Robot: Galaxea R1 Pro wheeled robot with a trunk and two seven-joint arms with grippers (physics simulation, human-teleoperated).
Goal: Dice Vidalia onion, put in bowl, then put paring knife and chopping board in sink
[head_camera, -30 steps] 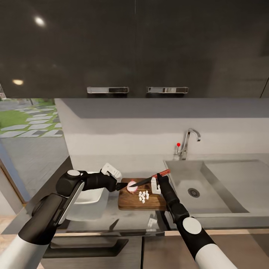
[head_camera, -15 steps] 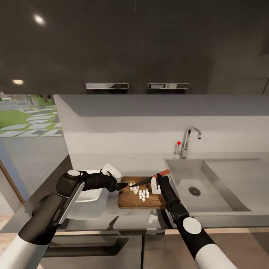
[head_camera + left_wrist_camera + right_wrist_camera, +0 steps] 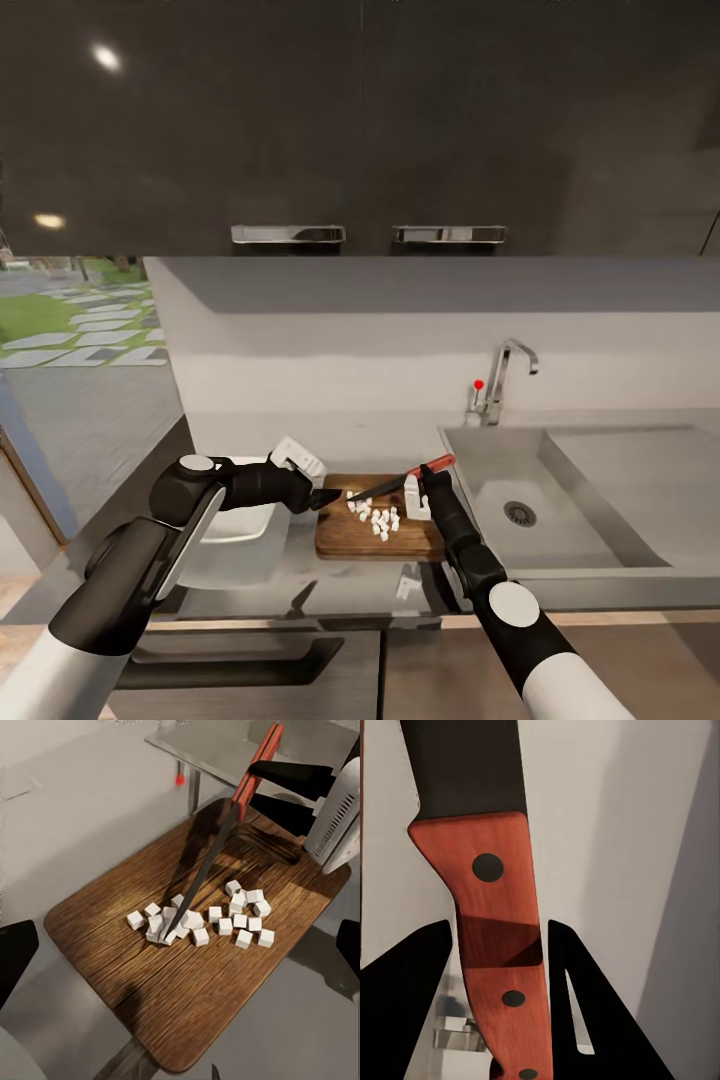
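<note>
The dark wooden chopping board (image 3: 385,540) lies on the grey countertop (image 3: 350,585) just left of the sink (image 3: 480,470). Several small white cubes of diced onion (image 3: 375,518) sit on the board (image 3: 225,997). My right gripper (image 3: 424,483) is shut on the paring knife's reddish handle (image 3: 499,945), and the dark blade (image 3: 206,870) slants down with its tip among the onion cubes (image 3: 202,919). My left gripper (image 3: 325,497) hovers at the board's left edge, open, its two dark fingers (image 3: 15,956) far apart with nothing between them. The white bowl (image 3: 240,525) sits left of the board, partly behind my left arm.
The sink basin has a round drain (image 3: 518,515), with a drainboard (image 3: 640,480) to its right. The chrome faucet (image 3: 505,375) stands at the back wall. Dark wall cabinets (image 3: 370,120) hang overhead. A doorway to a garden (image 3: 70,330) opens at left.
One second ago a pinkish onion piece lay under the blade by my left gripper; now only white cubes lie there. The head camera tilted slightly. Both arms have barely moved.
</note>
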